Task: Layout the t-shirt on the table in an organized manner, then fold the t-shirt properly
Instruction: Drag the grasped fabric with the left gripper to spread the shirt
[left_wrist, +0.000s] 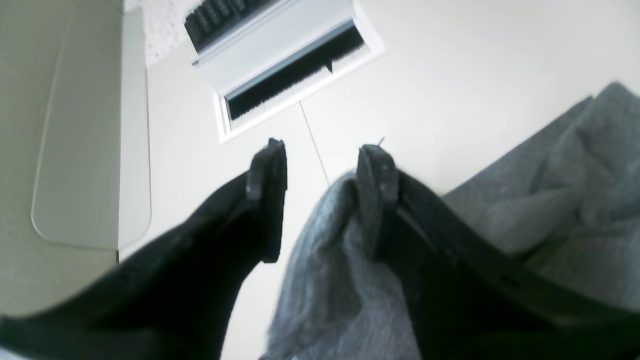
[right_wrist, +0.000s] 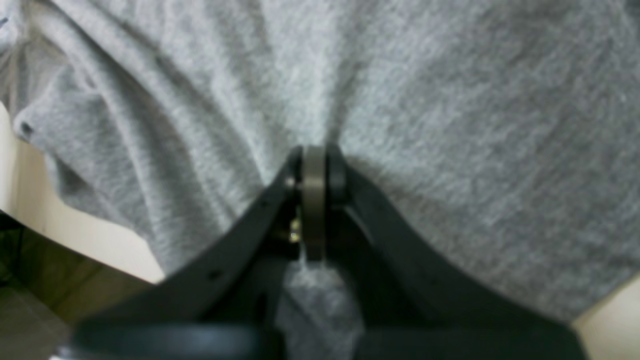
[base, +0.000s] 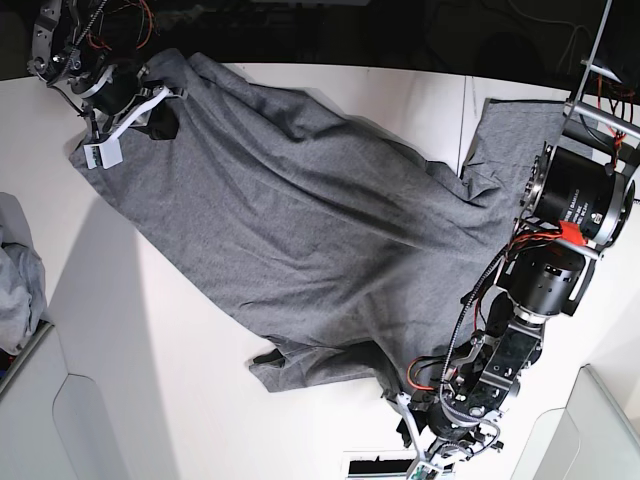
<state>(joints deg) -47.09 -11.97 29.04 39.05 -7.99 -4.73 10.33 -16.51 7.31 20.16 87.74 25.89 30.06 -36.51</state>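
Observation:
The heather-grey t-shirt (base: 300, 220) lies spread diagonally over the white table (base: 180, 350), rumpled at its lower edge. At the table's far left corner my right gripper (base: 160, 112) is shut on a pinch of the t-shirt (right_wrist: 425, 100), and folds run into my closed right gripper (right_wrist: 314, 160). At the near edge my left gripper (base: 412, 440) hovers by the shirt's lower corner. In the left wrist view, my left gripper (left_wrist: 322, 150) is open, and a bunch of the t-shirt (left_wrist: 325, 280) rests against one of the fingers (left_wrist: 377, 175).
A brush-lined cable slot (left_wrist: 295, 75) is set in the table (left_wrist: 475, 75) just ahead of the left gripper. Light grey bins (base: 60, 420) stand at both near corners. A paler bluish cloth bundle (base: 18, 290) sits at the left. The table edge and floor (right_wrist: 50, 280) show beside the right gripper.

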